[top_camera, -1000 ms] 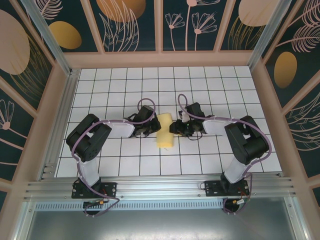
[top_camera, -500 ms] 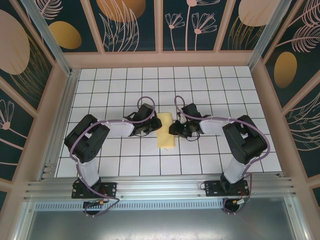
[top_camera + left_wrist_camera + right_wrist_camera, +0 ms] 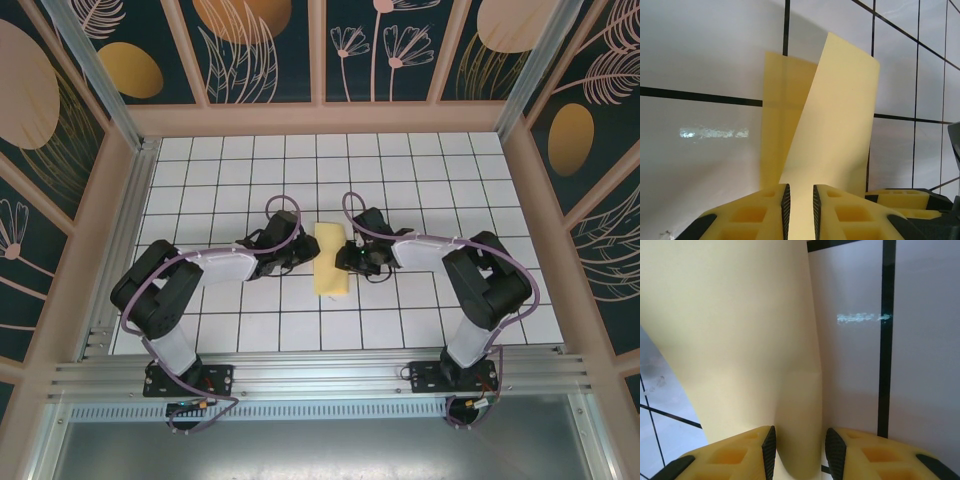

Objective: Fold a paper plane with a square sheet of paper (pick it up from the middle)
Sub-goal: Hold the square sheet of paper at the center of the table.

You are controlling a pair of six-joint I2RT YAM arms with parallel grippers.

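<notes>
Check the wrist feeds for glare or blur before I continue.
Left wrist: paper is sharp, with a small glare streak on the table and a shadow behind the raised flap. Right wrist: a similar streak at upper right; the paper is close and slightly soft. Top external: even light, no glare.

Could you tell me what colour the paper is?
The paper is plain pale yellow, clearest in the left wrist view.
</notes>
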